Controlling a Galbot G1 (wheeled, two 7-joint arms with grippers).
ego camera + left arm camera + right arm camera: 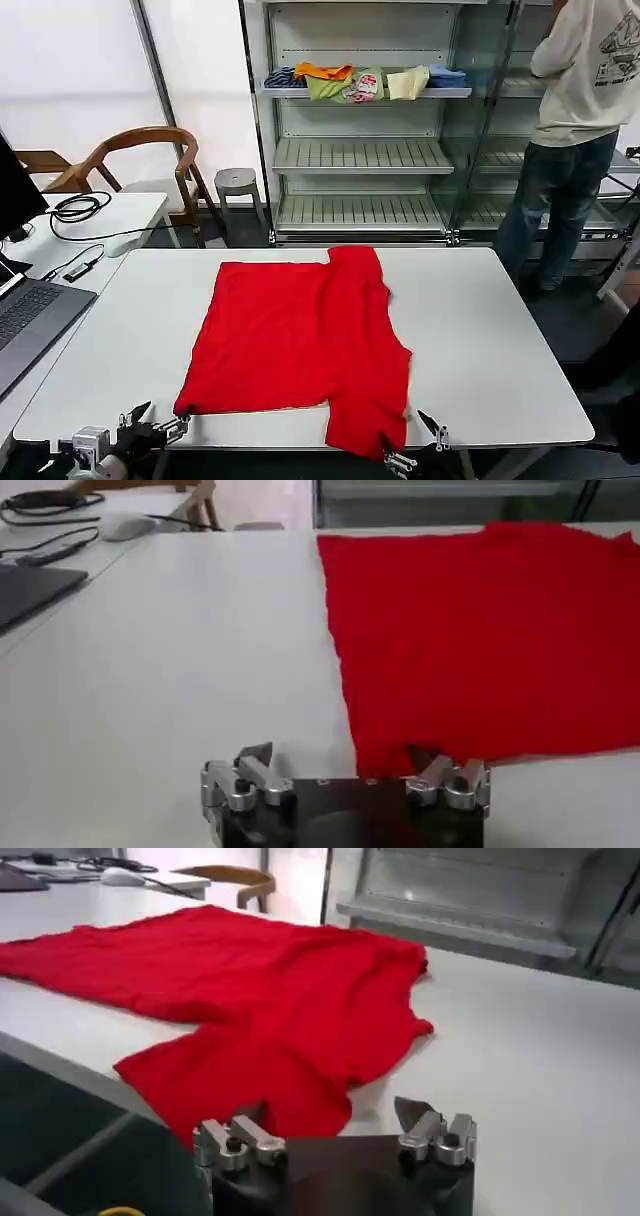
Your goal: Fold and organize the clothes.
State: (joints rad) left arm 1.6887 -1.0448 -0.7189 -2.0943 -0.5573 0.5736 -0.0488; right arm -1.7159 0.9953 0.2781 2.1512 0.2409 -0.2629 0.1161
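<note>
At the table's near edge, the left gripper sits with fingers apart by the T-shirt's corner; the right gripper sits with fingers apart by its near sleeve. The red T-shirt lies spread flat on the white table.

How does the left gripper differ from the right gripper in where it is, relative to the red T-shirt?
The left gripper sits at the near table edge by the red T-shirt hem corner; the right gripper sits by the near sleeve that overhangs the edge. One left jaw reaches the cloth corner; the right jaws straddle the sleeve tip. Both are open, low, holding nothing.
</note>
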